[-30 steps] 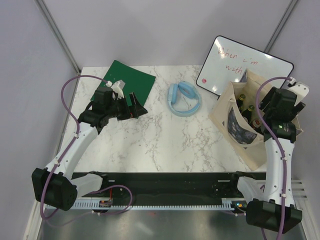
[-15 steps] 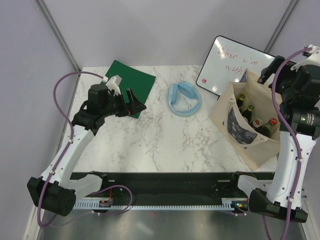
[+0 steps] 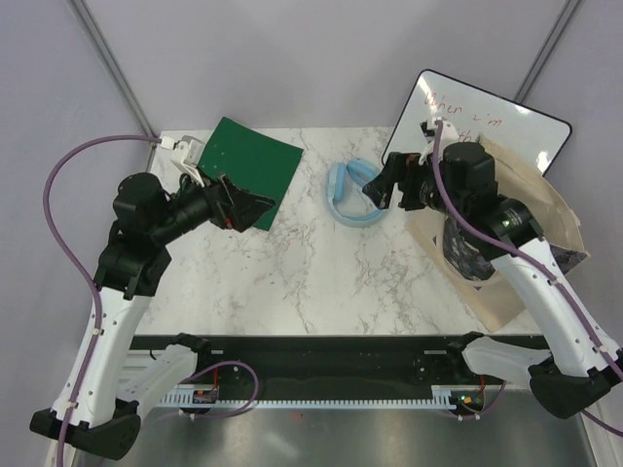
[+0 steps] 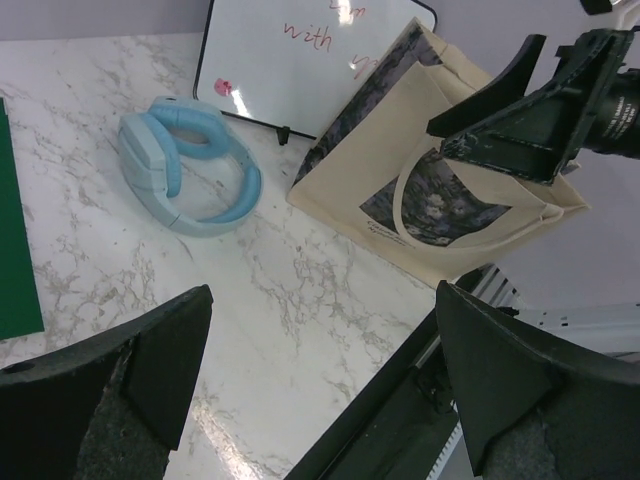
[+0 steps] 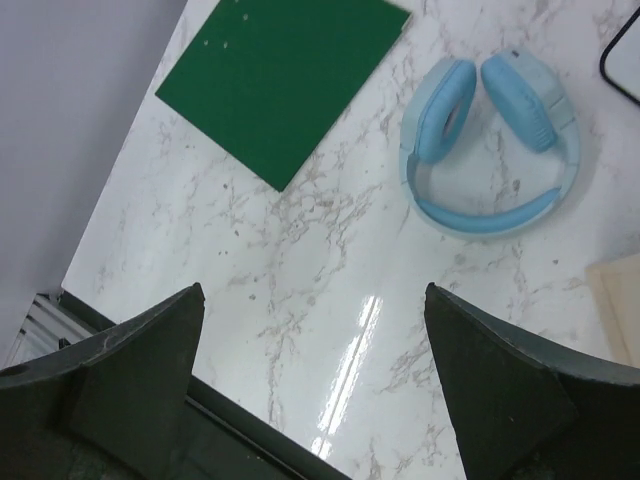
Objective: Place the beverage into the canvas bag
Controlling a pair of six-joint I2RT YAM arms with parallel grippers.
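Observation:
The tan canvas bag (image 3: 533,226) stands at the right of the table, its dark printed patch (image 3: 458,245) facing left. It also shows in the left wrist view (image 4: 470,190). My right arm crosses over the bag's mouth, so no beverage bottle is visible now. My right gripper (image 3: 383,187) is open and empty, held in the air left of the bag near the headphones; its wrist view (image 5: 314,295) looks down on the marble, the headphones and the green mat. My left gripper (image 3: 243,206) is open and empty above the green mat's near edge; it also shows in its own wrist view (image 4: 322,295).
Light blue headphones (image 3: 356,193) lie in the table's middle back. A green mat (image 3: 249,167) lies at the back left. A white board with red writing (image 3: 492,125) leans behind the bag. A black rail (image 3: 311,355) runs along the near edge.
My right arm has swung from above the bag leftward, toward the headphones, and now covers the bag's mouth where bottles showed earlier. My left arm has lifted and drawn back slightly.

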